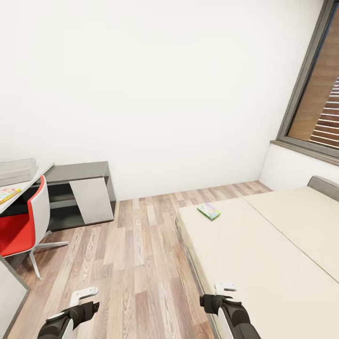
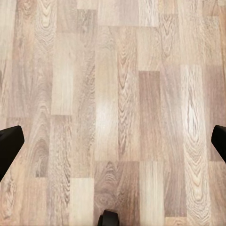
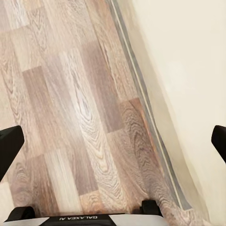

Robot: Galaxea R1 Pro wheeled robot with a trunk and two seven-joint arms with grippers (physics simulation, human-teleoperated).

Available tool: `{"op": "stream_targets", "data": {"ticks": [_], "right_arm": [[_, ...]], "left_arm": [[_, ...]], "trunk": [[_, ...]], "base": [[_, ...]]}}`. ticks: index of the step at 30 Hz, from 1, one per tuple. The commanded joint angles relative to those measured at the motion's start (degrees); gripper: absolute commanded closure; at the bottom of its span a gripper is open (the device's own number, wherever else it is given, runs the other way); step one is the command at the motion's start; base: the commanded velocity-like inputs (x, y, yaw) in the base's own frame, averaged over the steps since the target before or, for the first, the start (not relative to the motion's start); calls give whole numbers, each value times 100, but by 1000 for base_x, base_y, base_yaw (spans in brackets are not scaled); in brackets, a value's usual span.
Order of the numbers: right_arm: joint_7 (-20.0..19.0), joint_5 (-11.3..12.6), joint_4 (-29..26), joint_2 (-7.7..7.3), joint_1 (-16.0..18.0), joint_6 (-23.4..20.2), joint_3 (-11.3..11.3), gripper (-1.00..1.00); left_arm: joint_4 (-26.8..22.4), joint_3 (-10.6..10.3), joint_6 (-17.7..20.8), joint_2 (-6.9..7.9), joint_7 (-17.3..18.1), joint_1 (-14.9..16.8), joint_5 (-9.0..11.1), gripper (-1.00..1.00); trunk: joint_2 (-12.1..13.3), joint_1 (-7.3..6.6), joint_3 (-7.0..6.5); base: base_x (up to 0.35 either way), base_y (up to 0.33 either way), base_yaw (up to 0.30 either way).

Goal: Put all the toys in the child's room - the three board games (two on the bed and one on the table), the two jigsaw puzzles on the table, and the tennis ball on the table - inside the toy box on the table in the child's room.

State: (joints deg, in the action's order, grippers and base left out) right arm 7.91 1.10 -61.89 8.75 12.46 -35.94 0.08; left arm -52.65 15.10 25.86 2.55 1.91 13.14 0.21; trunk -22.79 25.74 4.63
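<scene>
In the head view, a board game [image 1: 208, 211], a small flat box with a green edge and a pale colourful top, lies on the far left corner of the bed [image 1: 263, 254]. At the far left, the light grey toy box [image 1: 17, 170] stands on the table [image 1: 43, 173]. A flat colourful toy [image 1: 8, 194] lies in front of it, cut off by the picture's edge. My left gripper [image 1: 84, 294] hangs low over the wood floor, and my right gripper [image 1: 225, 286] hangs by the bed's near edge. Both wrist views show the fingers [image 2: 9, 146] [image 3: 9, 148] spread wide, holding nothing.
A red swivel chair [image 1: 21, 228] stands at the table. A lower dark grey unit with a white panel [image 1: 82, 195] sits against the wall beside it. Wood-plank floor [image 1: 136, 254] runs between the chair and the bed. A dark-framed window [image 1: 315, 94] is at the right.
</scene>
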Motion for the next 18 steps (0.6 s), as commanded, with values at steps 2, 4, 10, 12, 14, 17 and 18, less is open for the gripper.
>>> {"op": "stream_targets", "data": {"ticks": [2, 4, 10, 12, 14, 17, 18], "right_arm": [[26, 13, -7, 3, 6, -27, 1, -100], [26, 13, -7, 0, 7, -29, 8, -100], [26, 13, -7, -2, 4, -29, 48, -100], [26, 13, -7, -2, 5, -28, 54, -100], [26, 13, -7, -3, 4, -30, 58, -100], [26, 13, -7, -5, 5, -33, 61, -100], [26, 13, -7, -5, 5, -33, 61, -100]], "left_arm": [[-9, 11, 33, -1, 20, 4, 2, -100], [-5, 11, 33, 0, 20, 4, 2, -100], [-2, 11, 33, -7, 20, 4, -2, -100], [-1, 11, 33, -8, 20, 4, -3, -100], [-3, 11, 33, -8, 20, 4, -3, -100], [-5, 11, 31, -8, 20, 4, -3, -100], [-6, 11, 31, -8, 20, 4, -3, -100]], "trunk": [[-13, 4, 13], [-13, 4, 13], [-13, 4, 13], [-13, 4, 13], [-13, 4, 13], [-13, 4, 13], [-13, 4, 13]], "base": [[0, 0, 2], [0, 0, 4], [0, -52, 91], [0, -117, 208], [0, -74, 247], [0, -38, 242], [0, -21, 174]]}}
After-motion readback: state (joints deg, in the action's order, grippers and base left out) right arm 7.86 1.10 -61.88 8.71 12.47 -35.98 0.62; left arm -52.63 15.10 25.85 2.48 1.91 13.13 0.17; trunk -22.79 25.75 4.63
